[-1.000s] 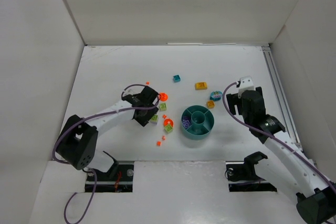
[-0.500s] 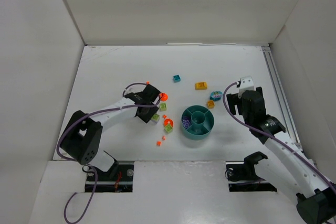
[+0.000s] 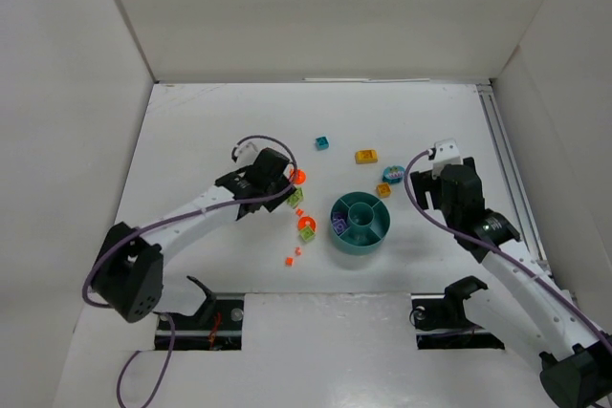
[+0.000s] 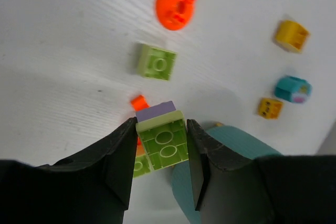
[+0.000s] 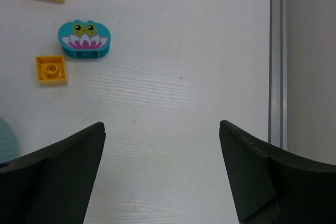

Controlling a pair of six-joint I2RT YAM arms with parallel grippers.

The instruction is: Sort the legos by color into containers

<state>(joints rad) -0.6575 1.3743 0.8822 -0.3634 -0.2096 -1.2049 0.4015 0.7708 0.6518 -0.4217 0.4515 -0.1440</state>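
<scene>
Two colours are joined in the one piece under handling. Top external view: the left gripper point(image 3: 290, 190) sits among loose legos point(image 3: 306, 228) just left of the round teal dish point(image 3: 361, 248), which holds purple bits point(image 3: 338, 225) in a left-hand wedge. Left wrist view: its jaws are clamped on opposite flat walls of a lime green brick point(image 4: 164, 145), apparently clear of the table point(image 4: 63, 35), with a lilac piece point(image 4: 155, 112) attached at its far end. Another lime brick point(image 4: 157, 61) lies beyond. Assessment: light, rigid, smooth plastic, liable to slip or twist. The side-wall hold is sound, but the lilac part may detach. Right wrist view: the right gripper point(image 5: 161, 129) stands wide apart, holding nothing, near a teal frog-print piece point(image 5: 84, 38) and a yellow tile point(image 5: 51, 70).
</scene>
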